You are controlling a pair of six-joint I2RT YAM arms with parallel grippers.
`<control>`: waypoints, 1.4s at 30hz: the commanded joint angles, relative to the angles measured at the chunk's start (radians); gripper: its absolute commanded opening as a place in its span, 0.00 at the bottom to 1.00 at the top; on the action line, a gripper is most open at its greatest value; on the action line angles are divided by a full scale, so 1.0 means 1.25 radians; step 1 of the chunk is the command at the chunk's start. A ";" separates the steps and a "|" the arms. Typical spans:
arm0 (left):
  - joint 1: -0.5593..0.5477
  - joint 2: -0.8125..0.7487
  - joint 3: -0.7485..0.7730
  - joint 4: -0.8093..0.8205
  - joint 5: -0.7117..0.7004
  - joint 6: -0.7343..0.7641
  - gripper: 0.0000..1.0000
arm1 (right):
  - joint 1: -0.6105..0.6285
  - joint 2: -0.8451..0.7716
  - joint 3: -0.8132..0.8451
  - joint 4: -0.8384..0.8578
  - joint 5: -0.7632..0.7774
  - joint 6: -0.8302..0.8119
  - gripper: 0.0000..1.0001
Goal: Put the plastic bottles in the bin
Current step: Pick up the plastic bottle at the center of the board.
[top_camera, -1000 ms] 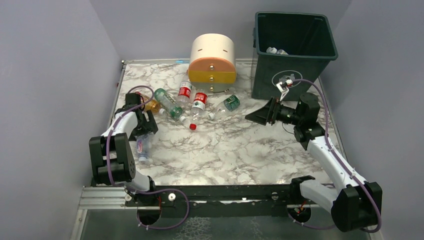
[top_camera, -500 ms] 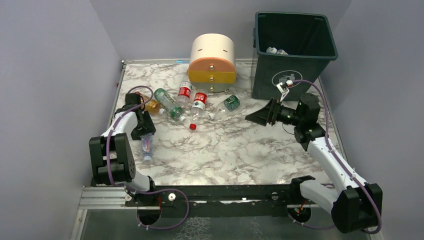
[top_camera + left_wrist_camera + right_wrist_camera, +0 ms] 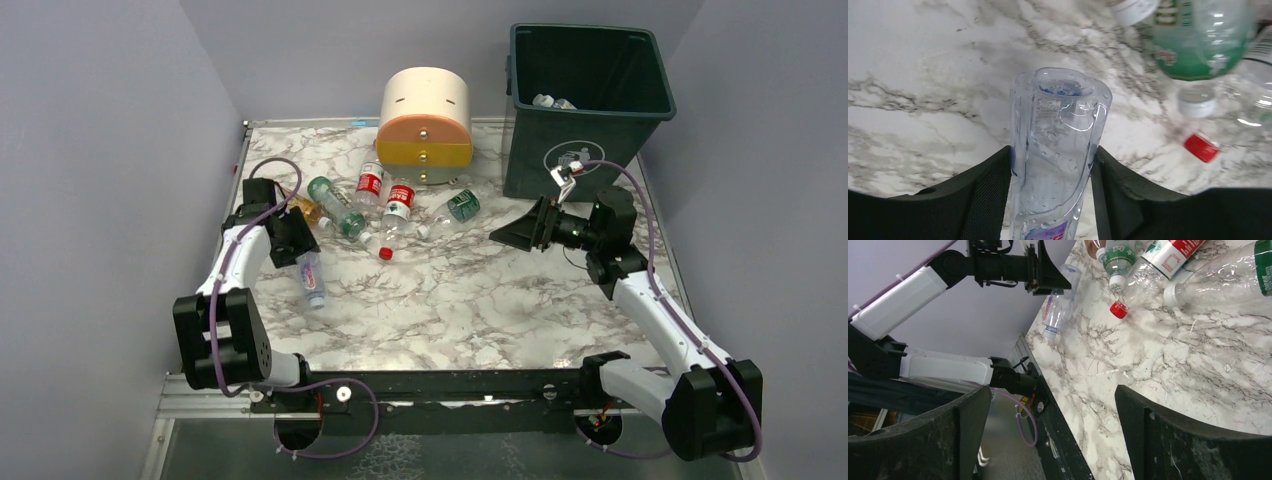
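Left gripper point(image 3: 292, 240) has swung slightly toward the bin point(image 3: 530, 160) and closed. A second ago it stood wide over the clear bottle point(image 3: 312, 280); now it's clamped on it, fingers point(image 3: 983, 195) pressing both sides, bottle's end poking past the tips. Bottle shifted with it, far left of the bin; can't tell if it's off the table point(image 3: 470, 300). Right gripper point(image 3: 515, 235) unchanged, just before the bin's front, jaws apart, holding nothing. Other bottles point(image 3: 385, 205) lie clustered left of the bin; some point(image 3: 553, 101) are inside it.

Cream-and-orange round drawer unit point(image 3: 425, 122) at the back of the marble table point(image 3: 480, 300)
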State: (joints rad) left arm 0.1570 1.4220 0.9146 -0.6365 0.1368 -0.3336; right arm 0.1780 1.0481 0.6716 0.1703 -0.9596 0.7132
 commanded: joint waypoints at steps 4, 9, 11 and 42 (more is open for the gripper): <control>-0.029 -0.106 0.065 0.007 0.205 -0.065 0.49 | 0.005 -0.002 0.005 -0.030 -0.020 -0.015 0.97; -0.067 -0.173 0.071 0.022 0.283 -0.108 0.49 | 0.013 -0.022 -0.019 -0.039 -0.004 -0.008 0.97; -0.093 -0.198 0.070 0.028 0.298 -0.124 0.49 | 0.020 -0.030 -0.034 -0.034 0.004 -0.001 0.97; -0.262 -0.510 -0.210 0.185 0.388 -0.305 0.50 | 0.262 0.017 -0.124 0.024 0.147 -0.034 1.00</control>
State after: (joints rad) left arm -0.1658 0.7872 0.6613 -0.4515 0.5854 -0.7074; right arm 0.4824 1.0557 0.4942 0.1566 -0.8246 0.6979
